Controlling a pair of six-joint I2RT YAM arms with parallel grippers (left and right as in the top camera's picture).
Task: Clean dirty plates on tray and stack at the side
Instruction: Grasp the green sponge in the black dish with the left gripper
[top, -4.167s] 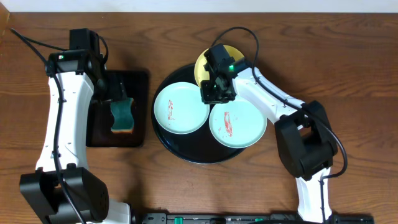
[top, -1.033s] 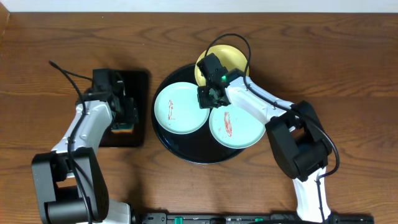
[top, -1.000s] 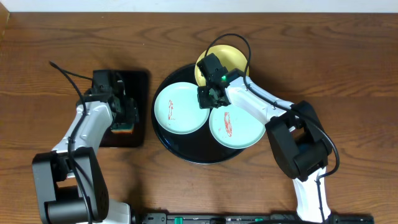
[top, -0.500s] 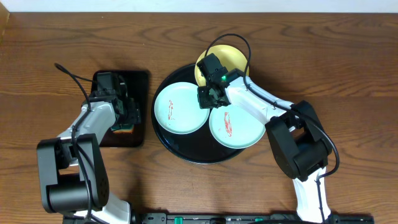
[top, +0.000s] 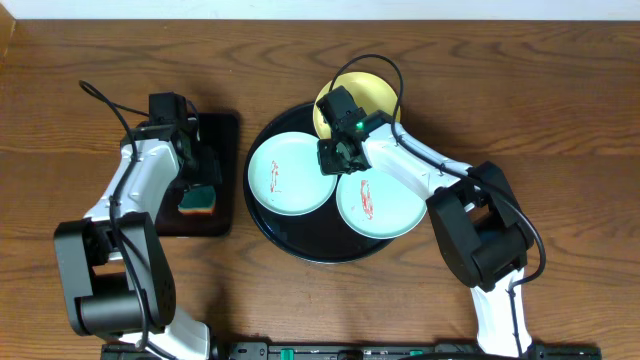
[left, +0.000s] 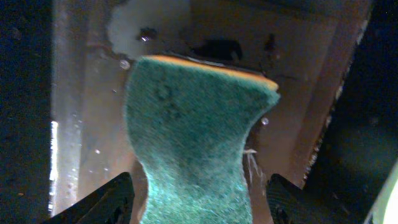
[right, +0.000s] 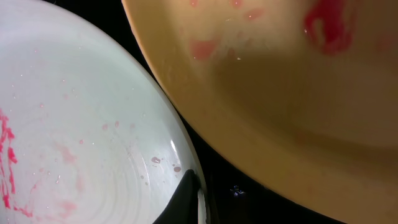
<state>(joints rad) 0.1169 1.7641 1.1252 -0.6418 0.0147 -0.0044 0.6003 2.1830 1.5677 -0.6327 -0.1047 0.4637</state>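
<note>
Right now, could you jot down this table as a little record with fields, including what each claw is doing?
tray: round tray, black, glossy
on it: left aqua plate, right aqua plate, yellow plate at its far edge, all smeared red
sponge: green, on the rectangular tray
left claw: open, fingers either side of the sponge
right claw: shut, at the left aqua plate's rim
stacked: no plate yet

White-shelled left arm (top: 128, 195) & right arm (top: 412, 158), blk joints/bases, thin blk cables (top: 100, 100), green LED (top: 356, 122) on right wrist.
</note>
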